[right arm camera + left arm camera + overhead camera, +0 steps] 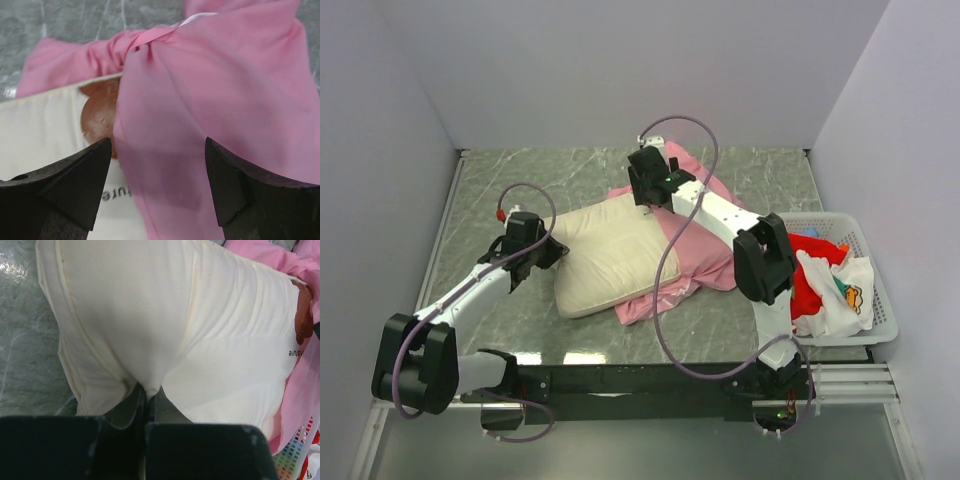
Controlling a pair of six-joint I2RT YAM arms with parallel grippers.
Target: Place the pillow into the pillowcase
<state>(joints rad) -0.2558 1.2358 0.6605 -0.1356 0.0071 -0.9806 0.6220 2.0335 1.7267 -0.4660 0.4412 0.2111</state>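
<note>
The left gripper [148, 396] is clenched on the pillow [150, 315]: in the left wrist view its dark fingers [127, 407] meet at the bottom centre of the frame with a small fold of cream fabric nipped between them. The pillow bulges away from that pinch toward the top of the frame. From above, this grasp sits at the pillow's left edge, left of centre on the grey marbled table [520, 190].

The right gripper [157, 175] is spread wide, its two fingers [80, 185] at the lower left and lower right of the right wrist view, holding nothing. Pink pillowcase [210, 90] fills the gap between them; whether the tips touch the cloth I cannot tell. Just left of that gap the pink fabric drapes over the pillow's end and partly covers the brown patch [97, 117].

In the overhead view the pillowcase is bunched to the right of the pillow and also shows under its lower edge. At the right of the frame a white basket [885, 300] holds a red cloth [810, 250] and a white printed cloth [845, 290]
</note>
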